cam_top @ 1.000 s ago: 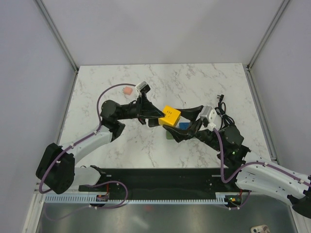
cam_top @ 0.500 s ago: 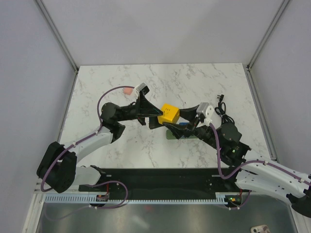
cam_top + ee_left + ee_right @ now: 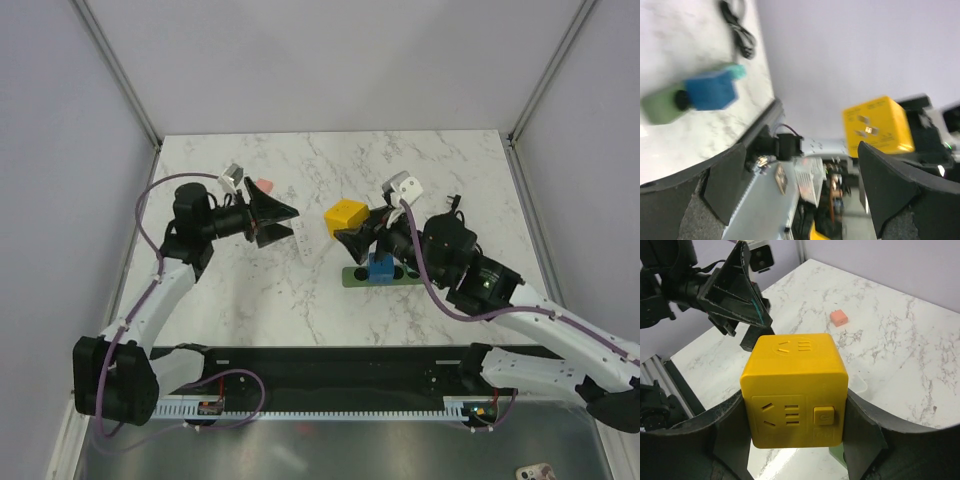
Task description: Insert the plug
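Since a second ago the left gripper [image 3: 289, 224] has let go of the yellow socket cube [image 3: 346, 213] and pulled back to the left side of the marble table [image 3: 450, 160]. It now hangs in the air with its jaws spread wide and nothing between them. Its left wrist view looks across at the cube from a clear gap away

Right gripper [image 3: 350, 232] has come toward the far side and carries the cube alone. Its two fingers are clamped on opposite sides of the cube, which is lifted off the table. The right wrist view shows the cube's socket slots on the top and front faces, plus a small button on the front face

With both arms out of the middle, the blue plug [image 3: 380, 268] is uncovered. It sits on top of the green power strip [image 3: 357, 277], slightly right of the table's centre and toward the near edge, just near of the lifted cube. Neither gripper touches it. Left wrist view is blurred there, so cannot tell if the plug is seated all the way down

Pink block [image 3: 265, 187] lies flat on the table on the far left, just beyond the left gripper and apart from it. Black cable [image 3: 455, 208] lies coiled on the right, far of the strip's right end, beside the right arm
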### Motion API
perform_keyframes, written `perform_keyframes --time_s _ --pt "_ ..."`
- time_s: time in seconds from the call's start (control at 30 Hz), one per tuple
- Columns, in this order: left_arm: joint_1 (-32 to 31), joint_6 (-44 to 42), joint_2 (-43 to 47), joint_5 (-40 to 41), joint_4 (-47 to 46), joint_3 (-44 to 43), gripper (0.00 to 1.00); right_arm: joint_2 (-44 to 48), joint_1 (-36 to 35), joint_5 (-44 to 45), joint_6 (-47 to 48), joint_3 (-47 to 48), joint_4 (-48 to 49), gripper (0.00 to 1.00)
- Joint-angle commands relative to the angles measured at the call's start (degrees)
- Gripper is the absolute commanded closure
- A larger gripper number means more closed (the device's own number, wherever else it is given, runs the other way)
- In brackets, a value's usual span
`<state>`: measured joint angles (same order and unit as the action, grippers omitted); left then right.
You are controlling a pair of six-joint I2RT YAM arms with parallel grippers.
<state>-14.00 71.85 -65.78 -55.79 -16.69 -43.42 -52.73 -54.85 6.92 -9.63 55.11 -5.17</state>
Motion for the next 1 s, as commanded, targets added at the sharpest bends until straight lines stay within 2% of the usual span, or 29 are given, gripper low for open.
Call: perform_keyframes --time_s 0.0,0.03,0.07,0.1,0.13,0.2,0.3,0.37,0.6,0.73,0.97 --pt "6.0 -25.0 2.6 5.2 30.7 -5.2 0.00 -6.0 0.4 6.3 -3.2 9.4 -9.9 1.00" --pt "7.0 -33.8 2.8 8.8 36.1 -6.4 0.00 -8.2 0.4 7.2 -3.7 11.5 -15.1 1.00" --pt "7.0 -37.5 3.6 13.1 40.0 -7.5 0.00 -10.4 0.4 7.6 -4.6 15.9 -17.6 1.00" --pt "7.0 -40.2 4.2 20.7 43.0 -8.5 0.00 -14.6 0.3 7.8 -5.5 17.8 -19.9 1.00" --pt "7.1 -43.6 5.1 23.9 47.8 -8.7 0.00 -16.8 0.3 8.0 -6.4 21.6 -24.1 1.00" --pt "7.1 -45.2 9.0 29.0 50.4 -8.4 0.00 -22.7 0.4 10.3 -9.8 24.6 -28.0 1.00" --pt "7.0 -46.1 15.7 43.3 51.1 -5.7 0.00 -31.2 0.4 10.2 -10.8 30.0 -34.1 1.00" --pt "7.0 -46.7 19.3 47.5 51.1 -3.7 0.00 -37.0 0.4 9.7 -11.3 33.0 -35.2 1.00" --pt "6.9 -47.9 28.4 45.1 47.6 1.1 0.00 -51.0 0.3 9.5 -10.9 41.9 -35.8 1.00" --pt "6.5 -48.1 28.4 44.2 47.6 1.3 0.00 -60.0 0.2 6.9 -11.6 48.1 -38.1 1.00" --pt "5.9 -48.4 28.7 44.0 47.7 1.4 0.00 -67.9 0.6 6.8 -12.3 56.2 -44.5 1.00"
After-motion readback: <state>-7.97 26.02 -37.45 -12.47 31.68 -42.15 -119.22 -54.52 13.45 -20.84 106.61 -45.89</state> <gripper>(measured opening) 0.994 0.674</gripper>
